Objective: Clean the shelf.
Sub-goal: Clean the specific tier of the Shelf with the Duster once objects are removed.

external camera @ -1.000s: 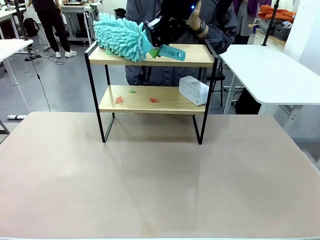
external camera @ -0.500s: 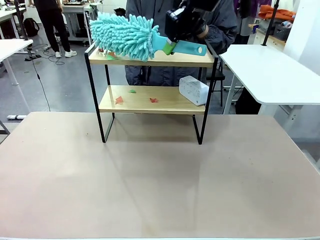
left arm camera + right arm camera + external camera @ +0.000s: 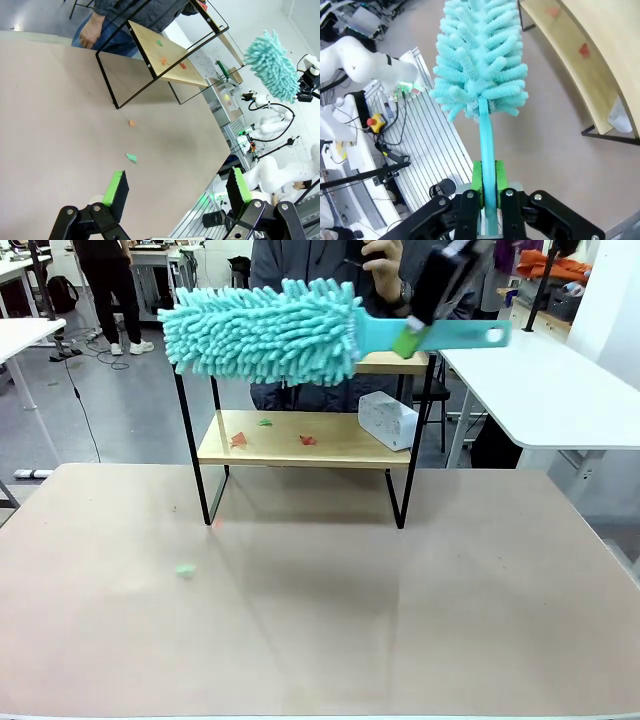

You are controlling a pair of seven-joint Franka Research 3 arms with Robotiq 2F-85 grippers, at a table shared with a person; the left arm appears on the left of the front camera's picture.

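Level with the top board of the shelf (image 3: pixel 340 448), which stands at the far side of the surface (image 3: pixel 320 620), the right hand (image 3: pixel 410 338) is clamped on the handle of a teal duster (image 3: pixel 262 330), holding it horizontal, likely so its fluffy head meets the wood broadside. What look like paper scraps (image 3: pixel 238 440) lie on the lower board, so that tier is not yet swept. The left hand (image 3: pixel 177 186) hangs low, fingers (image 3: pixel 115 186) apart and empty.

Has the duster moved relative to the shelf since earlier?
Yes. The duster has left the shelf's top board, toward the camera and rightward; its handle now overhangs the right post.
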